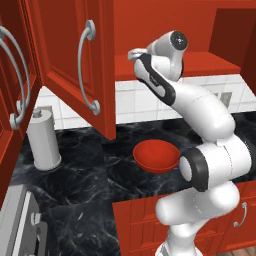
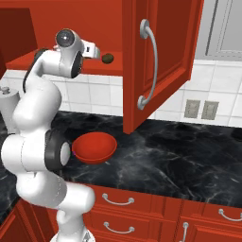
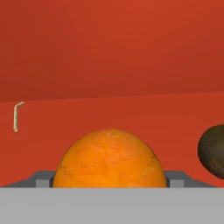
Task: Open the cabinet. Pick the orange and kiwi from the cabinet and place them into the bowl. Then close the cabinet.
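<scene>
The cabinet stands open, its red doors (image 1: 75,65) (image 2: 160,61) swung out over the counter. My gripper (image 2: 97,53) reaches onto the cabinet's shelf. In the hand view the orange (image 3: 109,159) sits between the fingertips (image 3: 43,179), which press against both of its sides, so the gripper (image 3: 109,181) is shut on it. The orange rests on the shelf floor. Just to its right lies the dark kiwi (image 3: 213,151) (image 2: 108,58), apart from the fingers. The red bowl (image 1: 156,155) (image 2: 93,146) sits on the black counter below the arm and holds nothing.
A paper towel roll (image 1: 44,140) stands on the counter at the left. The open right door hangs low over the counter beside the bowl. Wall outlets (image 2: 201,109) sit on the tiles at the right. Red drawers (image 2: 142,208) run under the counter's front edge.
</scene>
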Motion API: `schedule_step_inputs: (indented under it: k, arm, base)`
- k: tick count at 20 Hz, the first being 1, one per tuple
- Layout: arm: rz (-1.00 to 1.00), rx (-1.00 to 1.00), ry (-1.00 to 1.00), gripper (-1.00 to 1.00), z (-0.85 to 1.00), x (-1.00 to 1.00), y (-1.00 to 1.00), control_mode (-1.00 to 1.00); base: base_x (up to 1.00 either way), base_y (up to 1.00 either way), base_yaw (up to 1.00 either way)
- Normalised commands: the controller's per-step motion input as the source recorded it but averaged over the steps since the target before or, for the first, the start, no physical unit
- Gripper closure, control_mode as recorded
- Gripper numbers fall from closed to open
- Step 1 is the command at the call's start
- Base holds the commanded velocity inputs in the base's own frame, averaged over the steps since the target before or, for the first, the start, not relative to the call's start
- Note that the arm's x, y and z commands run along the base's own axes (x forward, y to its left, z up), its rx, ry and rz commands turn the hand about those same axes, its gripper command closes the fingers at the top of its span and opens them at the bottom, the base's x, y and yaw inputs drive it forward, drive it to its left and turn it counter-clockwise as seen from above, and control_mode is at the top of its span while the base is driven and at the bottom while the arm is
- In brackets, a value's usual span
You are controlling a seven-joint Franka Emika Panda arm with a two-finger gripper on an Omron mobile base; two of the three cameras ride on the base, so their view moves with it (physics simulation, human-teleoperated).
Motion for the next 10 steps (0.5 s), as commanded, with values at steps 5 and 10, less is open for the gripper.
schedule_step_inputs:
  k: [5,10]
  arm:
    - [0.03,-0.02,-0.07,1.00,0.11,-1.00,-0.06,-1.00]
    - [0.01,0.00,0.00,1.00,0.00,-1.00,-0.26,-1.00]
  base:
    - [0.00,0.00,0.00]
    - [0.00,0.00,0.00]
